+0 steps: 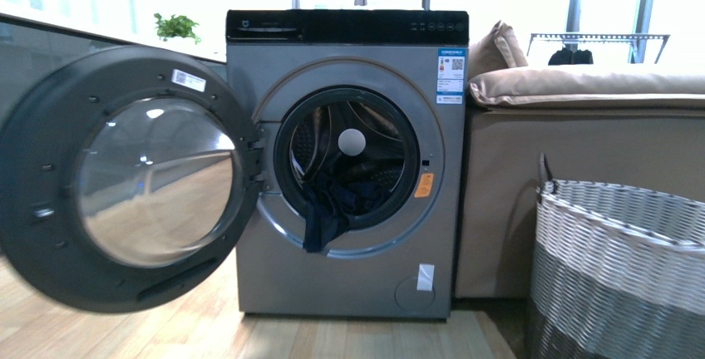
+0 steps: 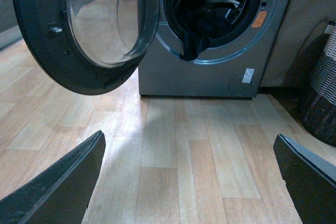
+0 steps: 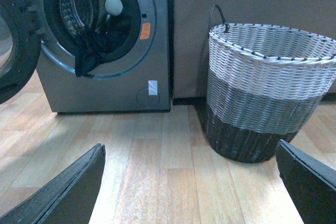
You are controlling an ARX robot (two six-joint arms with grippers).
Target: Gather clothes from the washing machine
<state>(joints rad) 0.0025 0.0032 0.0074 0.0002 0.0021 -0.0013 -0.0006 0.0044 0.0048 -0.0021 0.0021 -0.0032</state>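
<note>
Nearest, both grippers are hanging low over the floor (image 2: 173, 182), well short of the washer (image 1: 349, 280). The left gripper (image 2: 189, 137) is standing wide open, its dark fingers (image 2: 63, 187) splayed to the edges of its wrist view and holding nothing. The right gripper (image 3: 190, 146) is gaping just as wide and is likewise carrying nothing. Neither arm is showing in the front view.

Further on, the basket (image 3: 268, 87) is sitting on the robot's right, ahead of the right gripper and off to its right and beside the washer. On the left the door (image 1: 125, 180) is standing fully open, flanking the left arm's path.

Farthest, the clothes (image 1: 328, 209) are lying in the bottom of the drum (image 1: 309, 139). One end is drooping out over the lower lip and hanging straight down the front, so its long axis is running vertically. They are sitting a touch left of the front view's centre. The left wrist view is showing them almost in line with the gap between its fingers, while the right wrist view is catching them well off to one side. I am judging the left arm the better placed to reach forward and up for the hanging end, keeping clear of the door; the right is sitting nearer the basket.
</note>
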